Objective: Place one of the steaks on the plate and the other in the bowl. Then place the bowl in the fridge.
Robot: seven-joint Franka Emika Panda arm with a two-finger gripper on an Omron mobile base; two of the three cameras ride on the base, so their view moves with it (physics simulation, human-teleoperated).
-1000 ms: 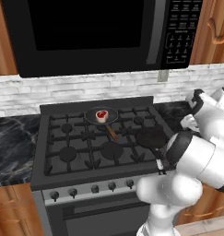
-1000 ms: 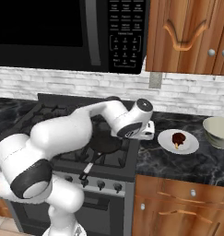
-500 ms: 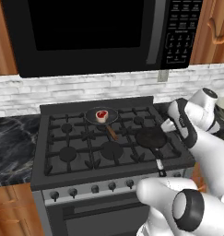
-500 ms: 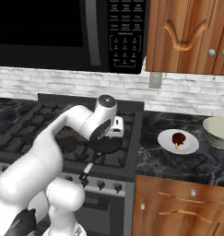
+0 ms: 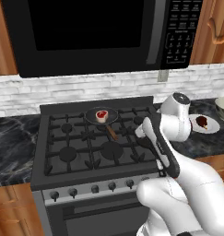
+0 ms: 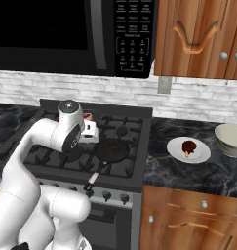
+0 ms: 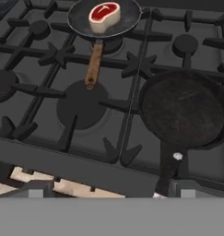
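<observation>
With the pincer [image 6: 93, 132] spread wide and empty over the stove [image 5: 95, 138], the red steak [image 7: 104, 14] in the small rear pan [image 7: 104, 20] could be missed or the wooden handle [image 7: 93, 64] knocked if the reach is misjudged, while the dark steak [image 6: 188, 145] lies on the plate [image 6: 200, 155] on the worktop [image 6: 188, 171] beside the bowl [image 6: 230, 140].

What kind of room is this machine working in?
A home-style kitchen, computer-rendered by the look of it: a black gas stove with frying pans on its burners, a microwave mounted above it, and wooden cabinets over a dark marble counter.
</observation>
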